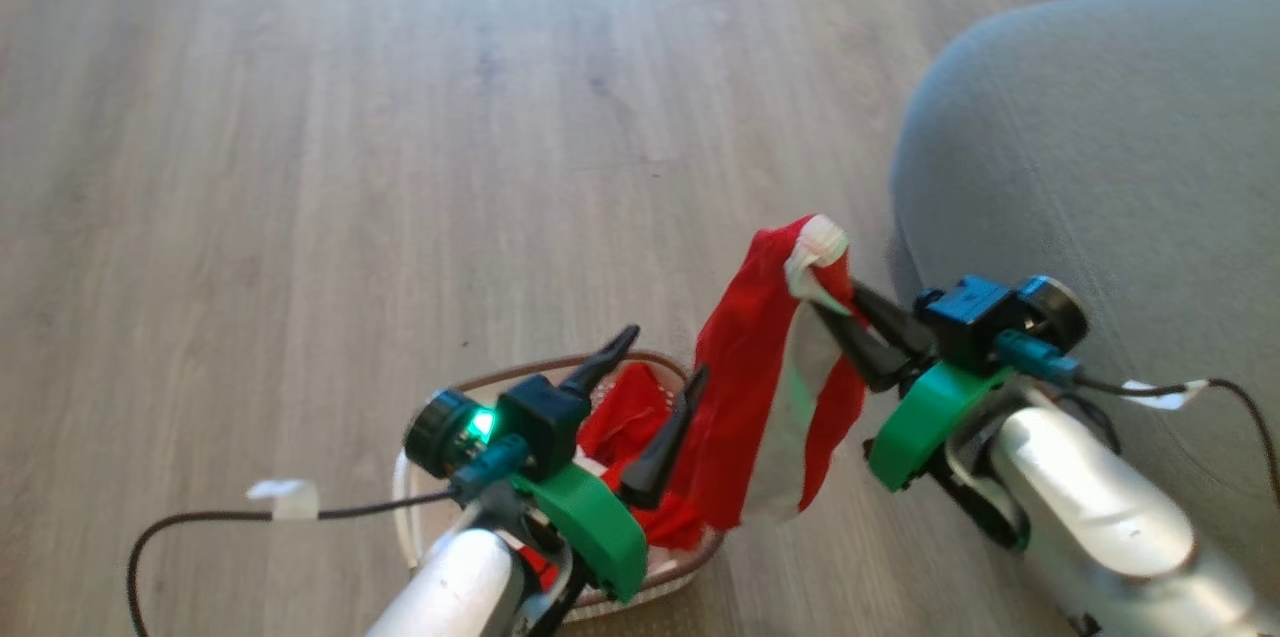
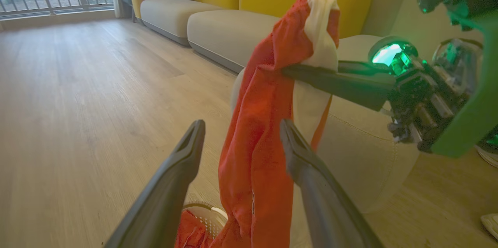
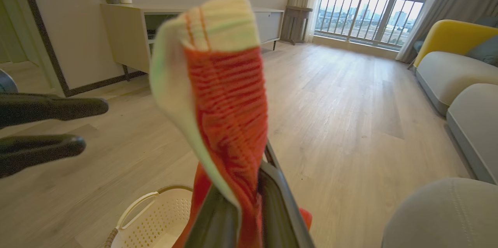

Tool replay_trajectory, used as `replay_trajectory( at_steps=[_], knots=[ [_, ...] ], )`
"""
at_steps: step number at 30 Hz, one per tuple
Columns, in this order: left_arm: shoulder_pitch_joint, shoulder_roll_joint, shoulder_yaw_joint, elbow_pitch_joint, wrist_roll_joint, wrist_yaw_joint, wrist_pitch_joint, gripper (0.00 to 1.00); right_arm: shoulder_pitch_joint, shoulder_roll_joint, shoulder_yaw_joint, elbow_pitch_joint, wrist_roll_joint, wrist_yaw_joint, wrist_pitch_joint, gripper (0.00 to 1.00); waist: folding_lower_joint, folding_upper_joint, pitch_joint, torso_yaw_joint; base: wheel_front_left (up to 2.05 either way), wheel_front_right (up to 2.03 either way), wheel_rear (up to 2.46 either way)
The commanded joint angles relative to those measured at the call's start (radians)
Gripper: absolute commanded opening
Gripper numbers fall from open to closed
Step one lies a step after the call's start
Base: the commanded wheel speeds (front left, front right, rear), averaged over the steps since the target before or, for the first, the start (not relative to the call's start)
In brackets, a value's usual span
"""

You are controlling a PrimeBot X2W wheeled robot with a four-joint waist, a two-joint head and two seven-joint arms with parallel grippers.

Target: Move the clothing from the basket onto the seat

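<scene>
Basket (image 1: 500,372): sitting at 6 o'clock in the head view, mostly hiding behind the left gripper (image 1: 665,355) and the hanging red garment (image 1: 750,387); its near rim is showing just inside the bottom edge.
Basket contents: red cloth (image 1: 625,417) is peeking out; the number of pieces cannot be told.
Right gripper (image 1: 835,302): its fingertips are disappearing into the garment's folds.
Garment, right wrist view: blurring close to the lens.
Seat (image 1: 1100,137): running off the frame at 3 o'clock.
</scene>
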Motion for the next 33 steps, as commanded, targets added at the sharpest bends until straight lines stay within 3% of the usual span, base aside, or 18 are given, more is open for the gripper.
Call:
replay_trajectory(
  at_steps=[1, 10, 16, 25, 33],
  knots=[
    [-0.032, -0.011, 0.011, -0.007, 0.011, -0.007, -0.030, 1.00, -0.007, -0.019, -0.029, -0.042, -0.012, 0.000, -0.009, 0.00, 0.0000, 0.0000, 0.014, -0.055, 0.00, 0.00, 0.00],
    [-0.041, -0.033, -0.054, 0.079, -0.004, -0.006, -0.094, 1.00, 0.007, -0.071, -0.107, -0.071, -0.035, 0.000, -0.009, 0.00, 0.0000, 0.0000, 0.038, -0.205, 0.00, 0.00, 0.00],
    [-0.060, -0.038, -0.082, 0.099, -0.018, 0.004, -0.112, 1.00, 0.027, -0.095, -0.162, -0.086, -0.045, 0.000, -0.009, 0.00, 0.0000, 0.0000, 0.054, -0.259, 0.00, 0.00, 0.00],
    [-0.128, -0.039, -0.106, 0.099, -0.013, 0.011, -0.113, 1.00, 0.035, -0.092, -0.270, -0.129, -0.065, 0.000, -0.009, 0.00, 0.0000, 0.0000, 0.147, -0.252, 0.00, 0.00, 0.00],
    [-0.278, -0.010, -0.100, 0.048, 0.028, -0.006, -0.065, 1.00, -0.057, -0.073, -0.370, -0.175, -0.073, 0.000, -0.009, 0.00, 0.0000, 0.0000, 0.351, -0.215, 0.00, 0.00, 0.00]
  ],
)
